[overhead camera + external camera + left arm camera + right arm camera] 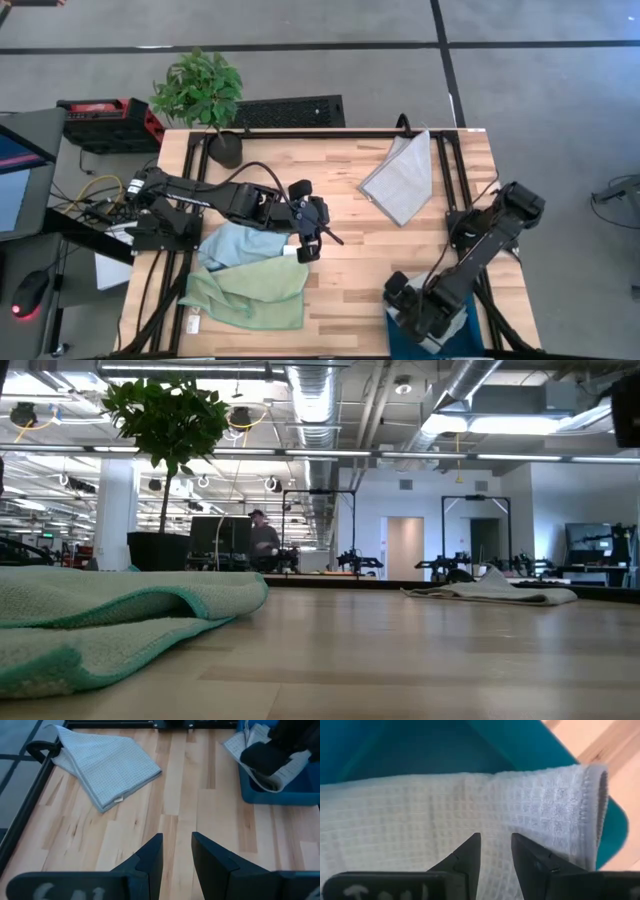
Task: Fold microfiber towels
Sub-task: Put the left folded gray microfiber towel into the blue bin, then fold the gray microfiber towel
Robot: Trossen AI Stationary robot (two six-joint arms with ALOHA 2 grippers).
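Note:
A folded light grey towel point(400, 180) point(107, 767) lies flat at the table's far right. A light blue towel point(240, 245) and a pale green towel point(250, 290) point(100, 610) lie rumpled at the near left, the green one partly over the blue. Another light grey towel point(420, 820) lies in the dark teal bin point(450, 338) point(445, 745) at the near right. My right gripper point(420, 310) point(496, 836) points down at that towel, open. My left gripper point(318, 242) point(177, 836) hangs above the table's middle beside the blue towel, open with nothing between its fingers. My right gripper points down from above at the grey towel in the bin, near its hemmed edge point(587, 805). I cannot tell whether its fingertips touch the cloth. My left gripper touches nothing.
A potted plant point(205, 95) point(170, 420) stands at the far left corner. Black frame rails point(450, 180) run along the table's sides. Bare wood point(370, 265) lies between the two arms. A person point(262, 535) stands far off in the room.

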